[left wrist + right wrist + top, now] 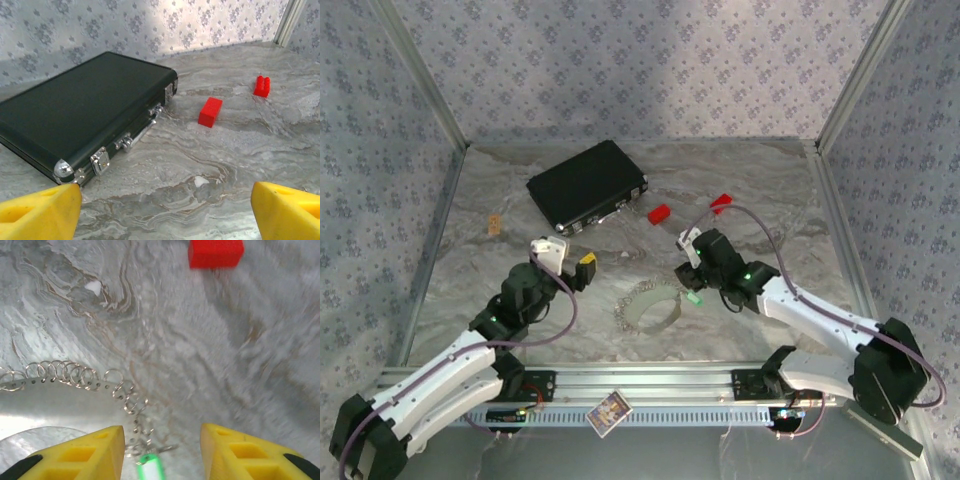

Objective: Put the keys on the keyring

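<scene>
The keyring (645, 305) is a curved pale band edged with several small silvery rings (75, 374), lying on the marble table in the middle front. A key with a bright green head (150, 467) lies at the right end of the ring row, also seen as a green key (693, 298) from above. The picture is too blurred to tell whether it hangs on a ring. My right gripper (162, 455) is closing, half open, just above it, one yellow finger on each side, touching nothing. My left gripper (165, 220) is open and empty, left of the keyring (582, 272).
A black case (588, 186) lies at the back left, close ahead of the left gripper as the black case (85, 115). Two red blocks (659, 213) (721, 202) sit behind the keyring. A small card (610, 410) rests on the front rail. Metal frame posts edge the table.
</scene>
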### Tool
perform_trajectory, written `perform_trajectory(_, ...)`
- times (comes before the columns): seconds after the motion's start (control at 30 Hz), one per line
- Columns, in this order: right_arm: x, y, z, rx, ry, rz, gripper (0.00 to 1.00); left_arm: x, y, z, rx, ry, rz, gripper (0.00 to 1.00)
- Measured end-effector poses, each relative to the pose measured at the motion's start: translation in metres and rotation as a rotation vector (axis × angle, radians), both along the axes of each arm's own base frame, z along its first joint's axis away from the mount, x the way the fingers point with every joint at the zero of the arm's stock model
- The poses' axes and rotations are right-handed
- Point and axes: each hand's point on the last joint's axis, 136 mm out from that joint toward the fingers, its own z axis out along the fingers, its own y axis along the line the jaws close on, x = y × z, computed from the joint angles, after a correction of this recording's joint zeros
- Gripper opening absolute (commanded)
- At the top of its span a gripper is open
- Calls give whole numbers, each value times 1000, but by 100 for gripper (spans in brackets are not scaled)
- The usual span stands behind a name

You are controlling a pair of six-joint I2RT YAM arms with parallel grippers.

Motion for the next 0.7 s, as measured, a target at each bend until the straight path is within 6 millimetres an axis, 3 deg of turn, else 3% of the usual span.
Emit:
perform_trajectory(0.3, -9, 1, -41, 30, 300, -69, 37, 8, -11, -7, -30, 92, 1, 87)
perform_trajectory(0.7, -1, 10, -73, -125, 444, 15, 36, 8, -16, -23, -36, 169, 1, 88)
